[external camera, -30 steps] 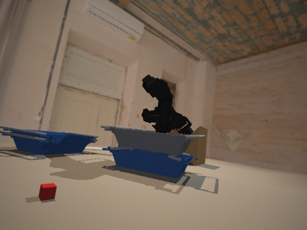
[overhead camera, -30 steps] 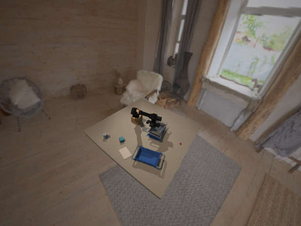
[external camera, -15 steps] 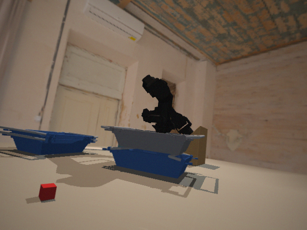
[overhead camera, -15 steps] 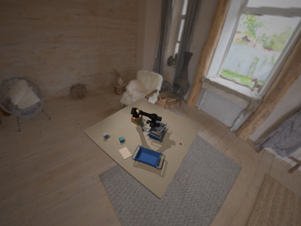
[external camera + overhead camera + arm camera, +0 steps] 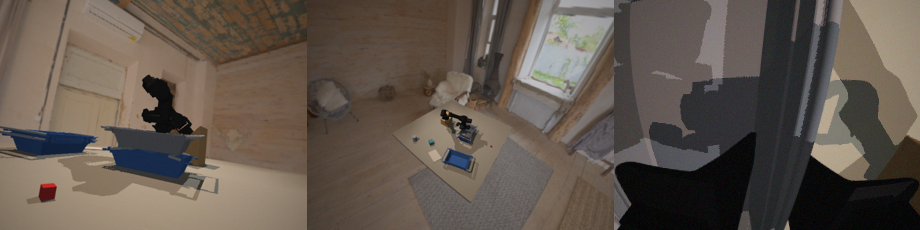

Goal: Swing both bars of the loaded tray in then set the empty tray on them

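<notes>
My gripper (image 5: 465, 128) (image 5: 170, 129) (image 5: 767, 139) is shut on the long wall of a grey tray (image 5: 468, 132) (image 5: 149, 142) (image 5: 786, 82). The grey tray hangs just over a blue tray (image 5: 464, 140) (image 5: 149, 163), nearly level, its right end a little lower. That end is close to a wire bar (image 5: 175, 158) that lies across the blue tray's top; I cannot tell if they touch. Another bar (image 5: 119, 148) shows at the left end. The blue tray's load is hidden under the grey tray. In the wrist view the tray wall runs up between my black fingers.
A second blue tray (image 5: 457, 159) (image 5: 50, 145) lies nearer the table's front, its bars out over its ends. A red cube (image 5: 491, 146) (image 5: 47, 191), a teal cube (image 5: 431, 142), a grey cylinder (image 5: 414, 138) and a beige card (image 5: 434, 155) lie around. A wooden block (image 5: 446, 122) (image 5: 199, 147) stands by the arm's base.
</notes>
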Motion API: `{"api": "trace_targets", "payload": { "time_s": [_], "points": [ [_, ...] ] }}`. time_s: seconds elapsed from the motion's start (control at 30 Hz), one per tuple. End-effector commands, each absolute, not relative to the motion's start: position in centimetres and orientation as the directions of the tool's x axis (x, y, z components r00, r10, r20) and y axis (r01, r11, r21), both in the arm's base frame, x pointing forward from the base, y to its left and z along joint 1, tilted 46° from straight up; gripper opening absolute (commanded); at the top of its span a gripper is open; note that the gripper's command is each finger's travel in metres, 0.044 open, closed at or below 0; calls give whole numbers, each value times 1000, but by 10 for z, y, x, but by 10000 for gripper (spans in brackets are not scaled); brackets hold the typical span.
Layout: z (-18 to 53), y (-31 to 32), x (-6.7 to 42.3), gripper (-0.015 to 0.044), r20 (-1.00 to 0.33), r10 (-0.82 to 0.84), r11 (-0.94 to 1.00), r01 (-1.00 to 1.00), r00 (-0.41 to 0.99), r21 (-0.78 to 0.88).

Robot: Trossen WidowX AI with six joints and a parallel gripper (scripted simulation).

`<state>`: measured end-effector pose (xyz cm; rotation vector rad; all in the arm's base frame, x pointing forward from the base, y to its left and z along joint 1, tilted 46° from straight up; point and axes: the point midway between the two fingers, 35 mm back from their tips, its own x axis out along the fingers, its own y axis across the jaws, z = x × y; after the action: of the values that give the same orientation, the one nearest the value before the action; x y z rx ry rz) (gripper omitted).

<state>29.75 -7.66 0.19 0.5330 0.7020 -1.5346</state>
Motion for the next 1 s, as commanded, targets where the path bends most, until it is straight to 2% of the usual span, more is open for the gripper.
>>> {"api": "trace_targets", "payload": {
  "time_s": [0.0, 0.97],
  "points": [
    [0, -82, 290, 15, -697, -708, -20, 989, -116, -144],
    [0, -82, 290, 440, -697, -708, -20, 989, -116, -144]
  ]
}}
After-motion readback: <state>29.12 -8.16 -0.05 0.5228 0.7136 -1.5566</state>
